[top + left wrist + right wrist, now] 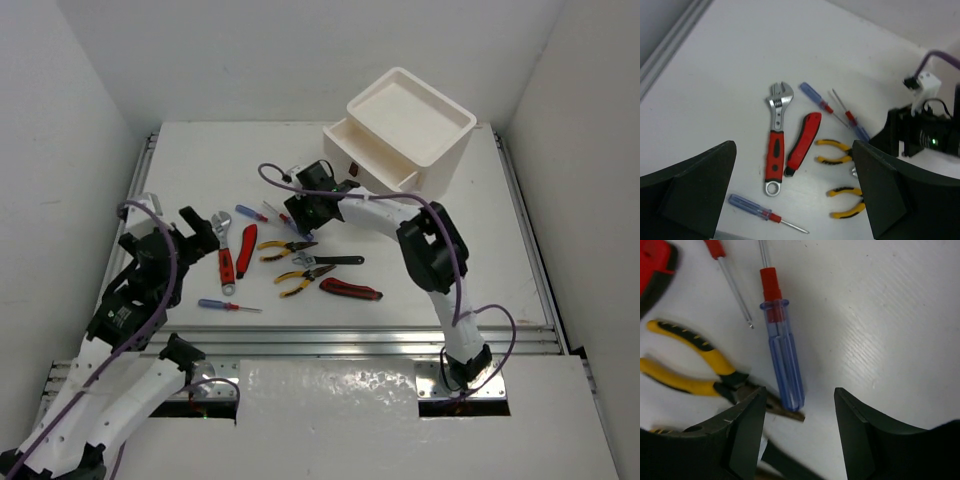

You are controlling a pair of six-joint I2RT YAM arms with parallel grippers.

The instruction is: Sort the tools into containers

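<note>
The tools lie scattered mid-table. My right gripper (305,215) is low over them, its jaws partly apart; the butt of a blue-handled screwdriver (785,365) lies between the fingers (747,432), touching neither. Yellow-handled pliers (690,365) lie just left of it. My left gripper (195,235) hovers open and holds nothing, above a red-handled wrench (775,145), a red-and-black utility knife (804,142), another blue screwdriver (760,212) and two yellow pliers (835,152). The white container (410,130) stands at the back right, its top drawer pulled out.
A black-handled wrench (335,260) and a second utility knife (350,290) lie right of the pliers. A third blue screwdriver (250,212) lies behind the red knife. Walls close in the table on three sides, and metal rails run along its edges.
</note>
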